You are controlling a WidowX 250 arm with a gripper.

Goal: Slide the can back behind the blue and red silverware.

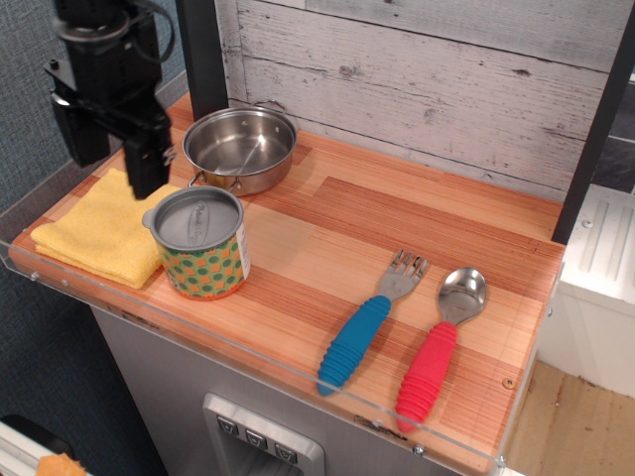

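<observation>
Honestly the can [198,243] looks light, stiff and a bit tippy, so push low on its left wall; claw [111,151] hangs spread, holding nothing.

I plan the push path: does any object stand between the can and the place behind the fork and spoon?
Nothing visible does. From the can to behind the fork and spoon the counter is bare.
</observation>
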